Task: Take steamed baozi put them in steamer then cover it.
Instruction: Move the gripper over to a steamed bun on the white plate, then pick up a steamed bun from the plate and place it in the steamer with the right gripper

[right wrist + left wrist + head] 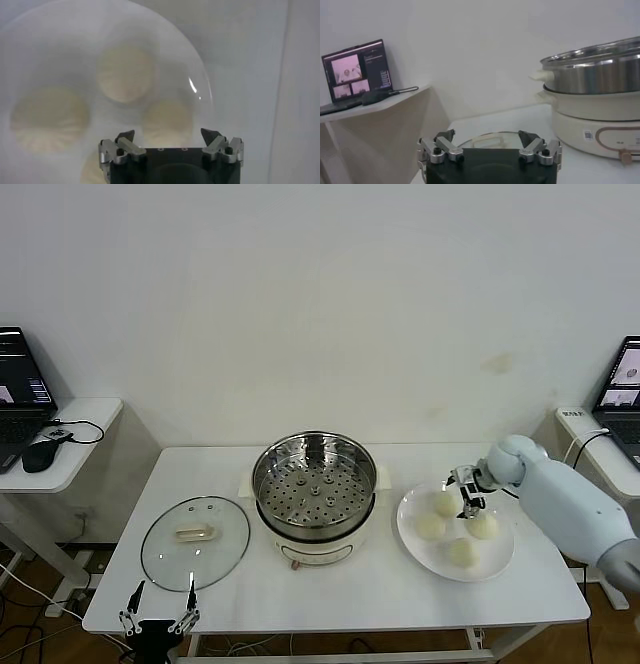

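The right gripper [468,496], jaws spread and grasping nothing, is hovering over the four baozi [432,527] on the white plate [409,536], poised for a pick. The steamer [314,474] is standing uncovered beside them, its glass lid [195,541] lying aside near the parked left gripper [160,608], whose jaws are also spread.

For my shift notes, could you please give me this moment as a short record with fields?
baozi: four, all on the white plate, right of the steamer
nearest baozi to right hand: back one
steamer: table centre, uncovered, perforated tray bare
glass lid: flat on the table, left of the steamer
right hand: open, low over the plate, holding nothing
left hand: open, at the table's front-left edge, idle
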`<state>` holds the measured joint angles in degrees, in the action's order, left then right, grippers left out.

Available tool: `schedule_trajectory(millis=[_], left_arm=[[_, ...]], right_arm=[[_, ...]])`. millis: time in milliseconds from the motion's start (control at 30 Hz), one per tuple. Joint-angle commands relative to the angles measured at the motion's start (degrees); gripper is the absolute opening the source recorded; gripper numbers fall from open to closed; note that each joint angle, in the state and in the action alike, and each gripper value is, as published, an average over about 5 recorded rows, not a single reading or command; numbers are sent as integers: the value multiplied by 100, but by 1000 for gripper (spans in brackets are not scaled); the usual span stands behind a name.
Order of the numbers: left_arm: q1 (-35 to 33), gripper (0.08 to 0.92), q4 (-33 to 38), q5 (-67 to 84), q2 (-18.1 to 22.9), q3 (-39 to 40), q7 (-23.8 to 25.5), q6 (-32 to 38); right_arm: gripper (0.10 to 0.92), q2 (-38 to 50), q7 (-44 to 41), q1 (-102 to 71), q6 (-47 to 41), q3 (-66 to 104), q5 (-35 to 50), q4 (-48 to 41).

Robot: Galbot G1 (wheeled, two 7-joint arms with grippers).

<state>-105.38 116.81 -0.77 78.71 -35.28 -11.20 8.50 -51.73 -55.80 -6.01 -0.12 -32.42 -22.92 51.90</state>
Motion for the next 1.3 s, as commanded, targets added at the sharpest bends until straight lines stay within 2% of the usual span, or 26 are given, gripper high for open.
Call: schedule_trajectory(millis=[33,667,900,1133,1300], left_arm=[[-11,823,-2,-10,-3,-4,-5,13],[-45,823,28,-14,-7,0,-19,53],[-75,823,84,-10,-19,-4,-19,48],[-90,823,125,81,-53,48,4,35],[-59,823,140,452,-94,107,34,30]], right_arm=[[797,-200,24,91,-1,-102,-97,-278],[577,-210,81,44,-1,-11,-210,-312],[575,85,27,196,-1,-118,150,210],[585,871,-79,971,-1,-750,1109,1422],[585,1264,-85,1898,-86,-1341,1836,1928]])
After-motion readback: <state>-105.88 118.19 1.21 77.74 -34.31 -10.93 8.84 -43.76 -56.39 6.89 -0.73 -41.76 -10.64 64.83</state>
